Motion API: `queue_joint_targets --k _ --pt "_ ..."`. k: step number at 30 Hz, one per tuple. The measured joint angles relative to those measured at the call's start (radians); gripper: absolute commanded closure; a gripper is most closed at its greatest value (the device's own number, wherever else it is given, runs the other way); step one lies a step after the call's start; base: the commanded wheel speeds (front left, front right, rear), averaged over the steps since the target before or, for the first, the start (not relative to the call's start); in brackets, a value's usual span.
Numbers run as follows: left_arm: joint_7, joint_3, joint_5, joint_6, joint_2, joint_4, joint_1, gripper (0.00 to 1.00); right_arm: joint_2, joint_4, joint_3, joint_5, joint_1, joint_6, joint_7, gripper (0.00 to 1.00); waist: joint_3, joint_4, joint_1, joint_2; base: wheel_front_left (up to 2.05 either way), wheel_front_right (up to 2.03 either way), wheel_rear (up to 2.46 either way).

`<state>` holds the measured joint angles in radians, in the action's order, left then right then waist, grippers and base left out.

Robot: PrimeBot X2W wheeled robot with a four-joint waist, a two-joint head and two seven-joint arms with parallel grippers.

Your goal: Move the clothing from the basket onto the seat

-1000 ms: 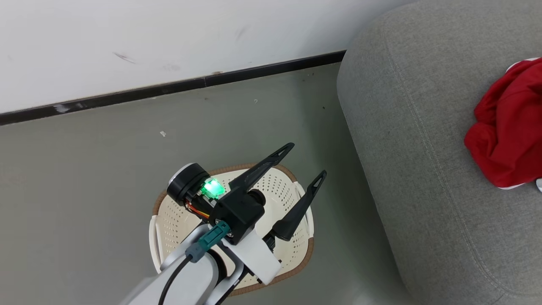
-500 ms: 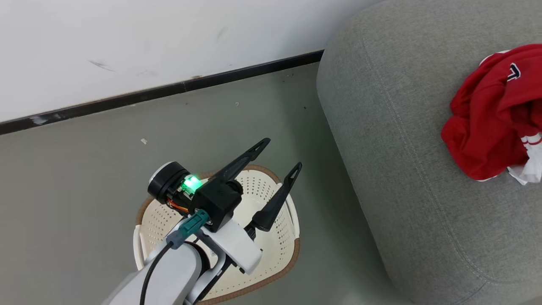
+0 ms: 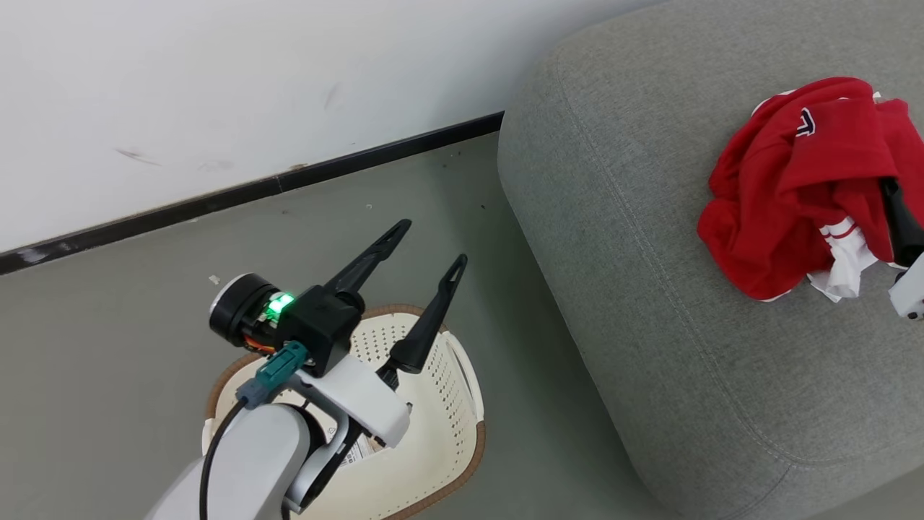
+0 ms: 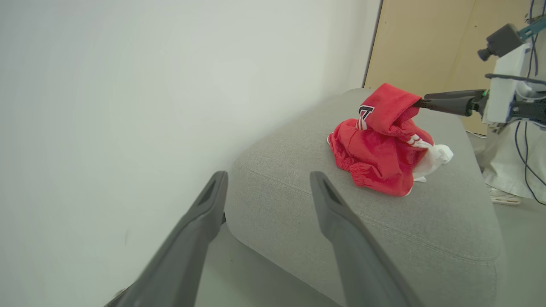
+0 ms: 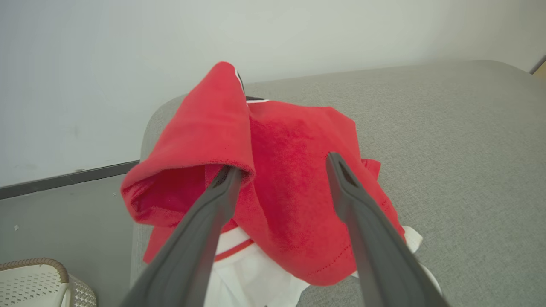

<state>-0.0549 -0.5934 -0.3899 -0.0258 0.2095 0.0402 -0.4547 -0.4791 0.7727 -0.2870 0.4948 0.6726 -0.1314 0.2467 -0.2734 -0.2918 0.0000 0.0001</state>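
The red clothing [image 3: 787,180] with white trim lies bunched on the grey seat [image 3: 650,303]. My right gripper [image 5: 283,164] stands open over the clothing [image 5: 290,179], and a red fold drapes over its left fingertip [image 5: 230,175]. From the side, in the left wrist view, the right gripper [image 4: 422,103] pokes under that raised fold of clothing [image 4: 379,153]. Open and holding nothing, my left gripper [image 3: 432,243] hovers above the far rim of the cream basket [image 3: 469,433]. My left arm hides part of the basket's inside.
White wall with a black skirting [image 3: 253,191] runs behind the basket and the sofa's end. Grey floor [image 3: 108,325] surrounds the basket. A beige panel [image 4: 426,42] stands behind the sofa, with what looks like a person's pale trouser leg and shoe [image 4: 503,194] beside it.
The head camera has swung towards the sofa, shifting the whole picture left. My right gripper has opened and let the clothing down on the seat. A right finger now shows at the picture's right edge.
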Motion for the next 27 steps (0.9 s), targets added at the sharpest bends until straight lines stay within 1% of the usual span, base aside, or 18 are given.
queue_joint_targets --k 3,7,11,17,21,27 --pt "-0.009 0.018 -0.006 -0.013 0.012 -0.012 0.020 0.00 0.000 -0.032 0.005 0.000 -0.028 0.000 0.000 0.00 0.014 -0.012 0.0000 0.0000 0.00 0.00 0.00" --pt "-0.021 0.044 -0.014 -0.026 0.016 -0.026 0.048 0.00 -0.001 -0.081 0.016 -0.003 -0.058 0.000 0.001 0.00 0.034 -0.024 0.0000 0.0000 0.00 0.00 0.00" --pt "-0.041 0.077 -0.017 -0.057 0.020 -0.039 0.075 0.00 0.001 -0.149 0.037 -0.020 -0.078 0.000 0.001 0.00 0.056 -0.031 0.0000 0.0000 0.00 0.00 0.00" --pt "-0.081 0.133 -0.049 -0.100 0.023 -0.059 0.139 0.00 0.010 -0.257 0.087 -0.073 -0.085 0.000 0.001 0.00 0.088 -0.026 0.0000 0.0000 0.00 0.00 0.00" --pt "-0.112 0.174 -0.060 -0.132 0.029 -0.068 0.187 0.00 0.049 -0.306 0.104 -0.122 -0.123 0.000 0.004 0.00 0.110 -0.013 0.0000 0.0000 0.00 0.00 0.00" --pt "-0.151 0.232 -0.079 -0.176 0.039 -0.085 0.270 0.00 0.121 -0.357 0.117 -0.158 -0.170 0.000 0.004 0.00 0.143 0.016 0.0000 0.0000 0.00 0.00 0.00"
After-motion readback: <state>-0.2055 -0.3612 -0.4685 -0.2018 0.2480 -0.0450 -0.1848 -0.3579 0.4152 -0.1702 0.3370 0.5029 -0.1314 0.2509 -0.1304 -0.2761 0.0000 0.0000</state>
